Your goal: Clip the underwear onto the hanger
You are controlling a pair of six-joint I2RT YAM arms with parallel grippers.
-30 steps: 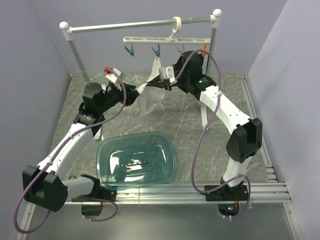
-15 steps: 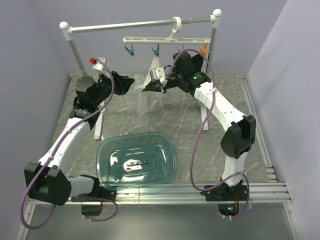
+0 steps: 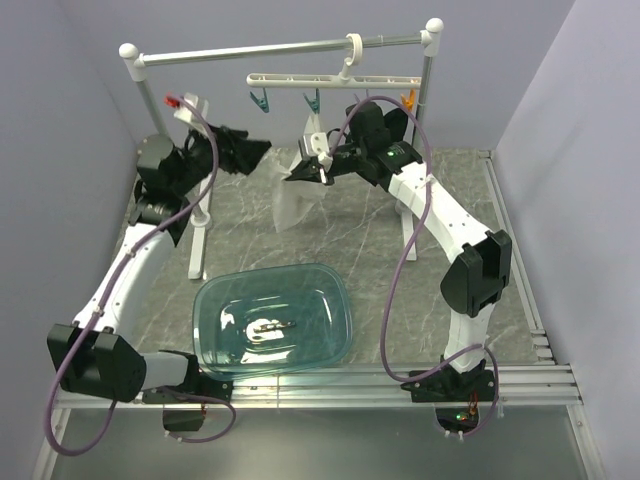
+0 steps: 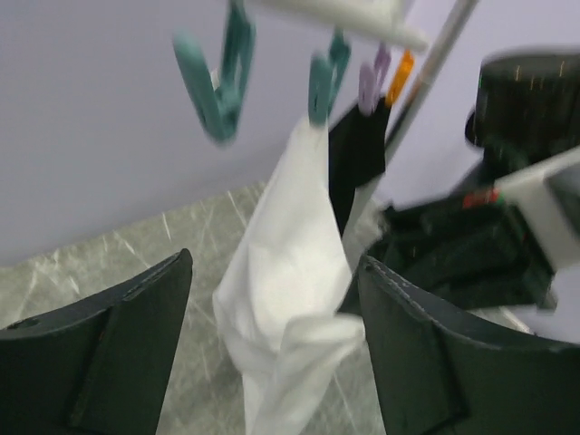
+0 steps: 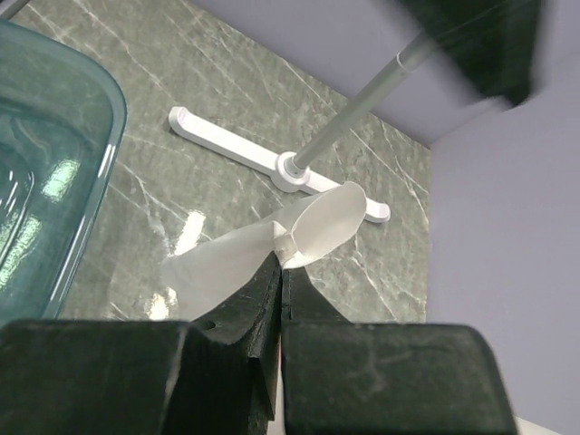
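The white hanger (image 3: 335,78) hangs by its hook from the rail; its teal, purple and orange pegs also show in the left wrist view (image 4: 217,77). The white underwear (image 3: 298,185) hangs from the second teal peg (image 3: 313,101), its top corner at that peg (image 4: 324,82). My right gripper (image 3: 302,172) is shut on a side edge of the underwear (image 5: 317,227), pinching it at the fingertips (image 5: 283,263). My left gripper (image 3: 255,150) is open and empty, left of the underwear. In its wrist view the underwear (image 4: 290,263) hangs beyond the wide-apart fingers (image 4: 127,344).
The grey metal rail (image 3: 280,47) on grey metal posts spans the back, its left foot (image 5: 272,159) on the marble floor. A clear teal tub (image 3: 272,320) sits in front. A black shape (image 4: 358,149) hangs under the purple peg. Walls close in on both sides.
My left gripper has pulled up and to the left, away from the underwear. My right gripper has held nearly still on the underwear's edge.
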